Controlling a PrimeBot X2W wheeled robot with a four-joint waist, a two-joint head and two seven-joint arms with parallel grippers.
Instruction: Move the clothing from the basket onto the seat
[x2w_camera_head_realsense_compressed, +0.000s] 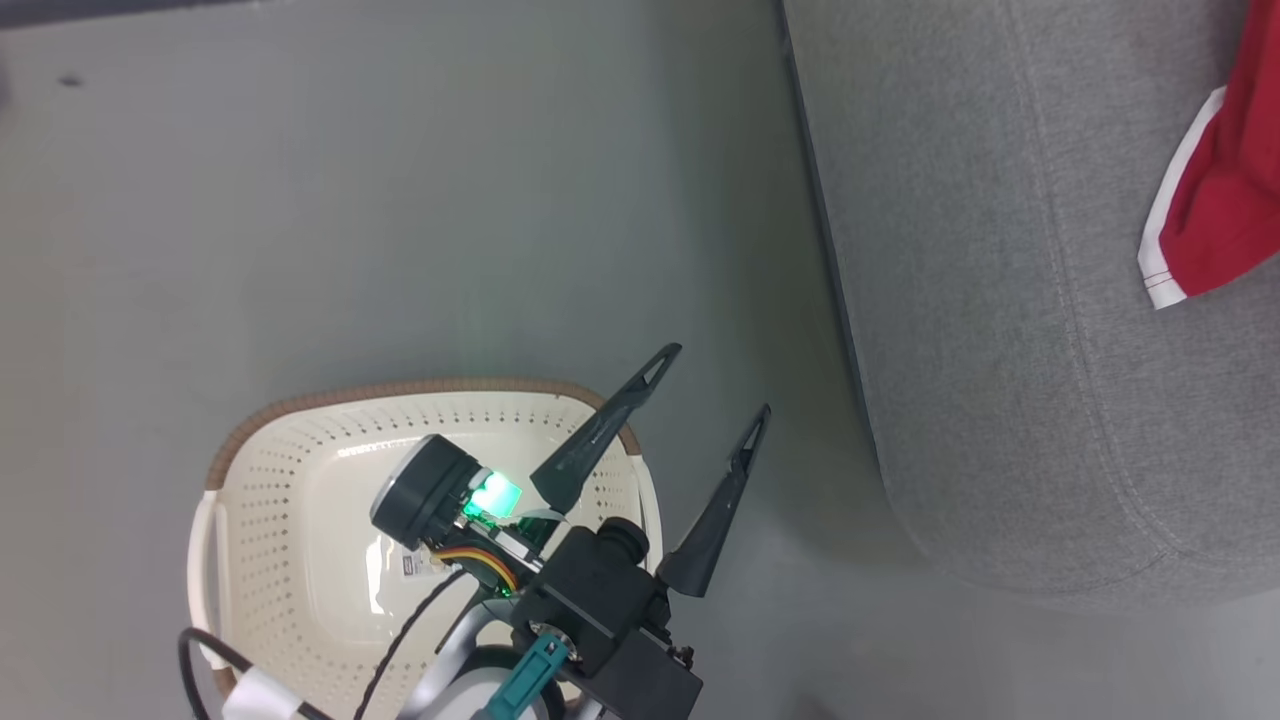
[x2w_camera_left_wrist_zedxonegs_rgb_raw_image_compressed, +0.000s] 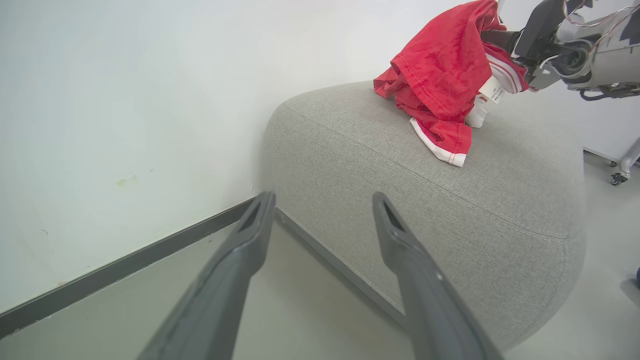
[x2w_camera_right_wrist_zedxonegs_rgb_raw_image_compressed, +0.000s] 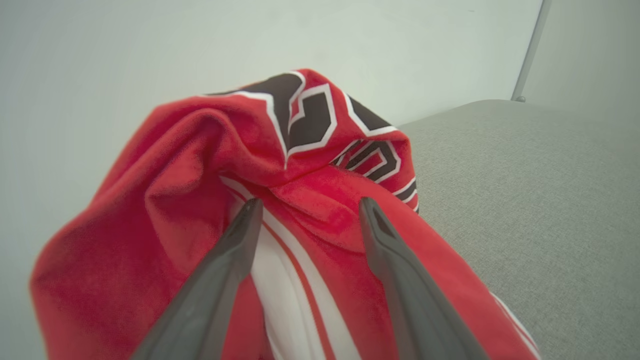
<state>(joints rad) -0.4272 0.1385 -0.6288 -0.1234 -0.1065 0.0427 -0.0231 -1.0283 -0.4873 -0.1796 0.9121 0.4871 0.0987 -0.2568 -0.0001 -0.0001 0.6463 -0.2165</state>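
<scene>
Basket sits on the floor, near left, with the left gripper above its right rim, jaws spread. Seat is to the right, with the clothing heaped on top at its far right. Right gripper is at the heap, jaws spread, red fabric bunched between them.

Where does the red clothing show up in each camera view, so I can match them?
Head view: clothing at the upper right edge, lying on the seat.
Left wrist view: clothing at the top right, heaped on the seat.
Right wrist view: clothing close up, across the centre and lower left.
Shared landmark: the grey seat beneath it.
</scene>
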